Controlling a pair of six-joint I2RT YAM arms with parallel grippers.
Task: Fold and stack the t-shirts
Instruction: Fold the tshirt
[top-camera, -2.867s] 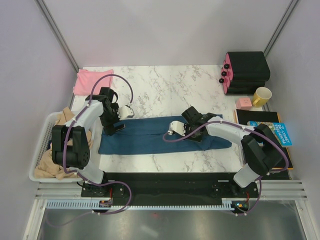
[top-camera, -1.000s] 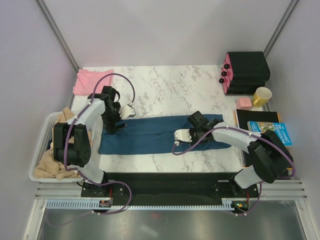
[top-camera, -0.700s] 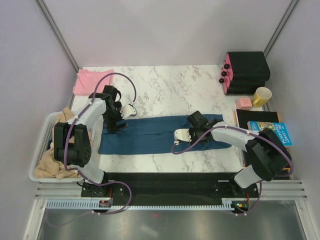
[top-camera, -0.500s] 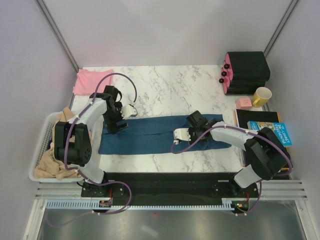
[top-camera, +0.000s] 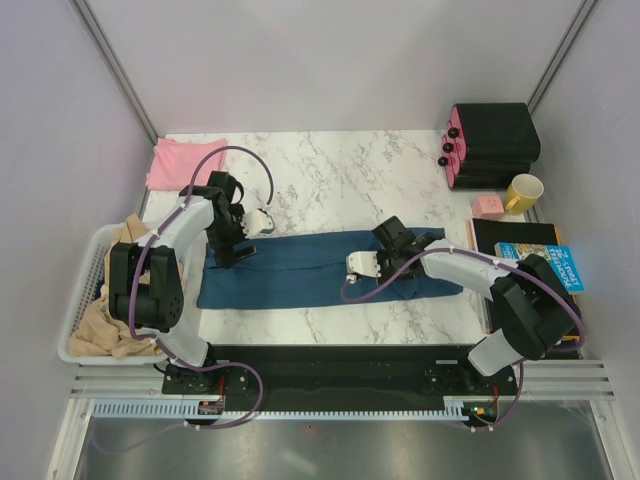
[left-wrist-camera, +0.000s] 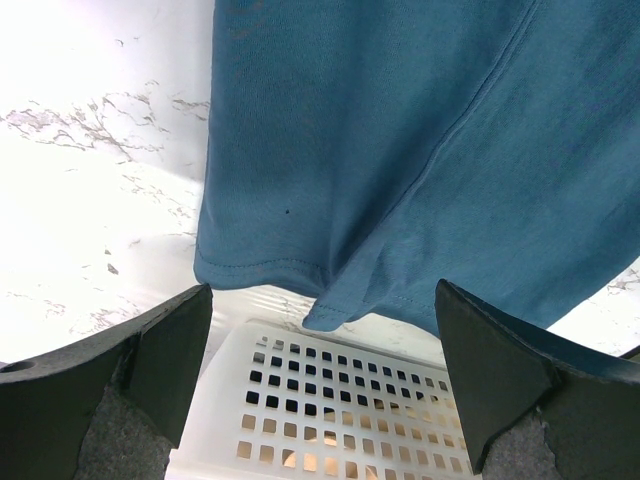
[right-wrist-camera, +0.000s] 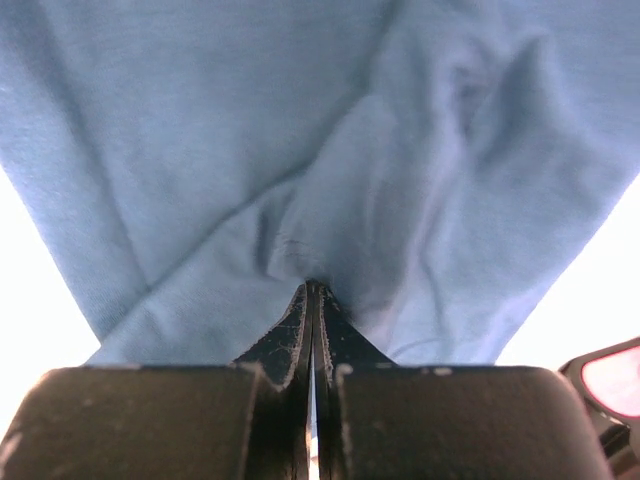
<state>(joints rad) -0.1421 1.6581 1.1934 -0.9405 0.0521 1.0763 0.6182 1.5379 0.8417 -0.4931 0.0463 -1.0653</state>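
The blue shirt (top-camera: 300, 270) lies in a long band across the table's (top-camera: 340, 170) middle, and the pink shirt (top-camera: 185, 162) lies at 11 o'clock. The right gripper (right-wrist-camera: 310, 292), pressed together, seems to pinch a pucker toward the band's 3 o'clock side. The left gripper (left-wrist-camera: 320, 300) hangs spread wide over its 9 o'clock end.

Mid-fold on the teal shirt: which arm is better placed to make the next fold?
Right. The right gripper is shut on a pinch of the teal t-shirt in its right half, ready to lift. The left gripper hangs open above the shirt's left end, holding nothing.
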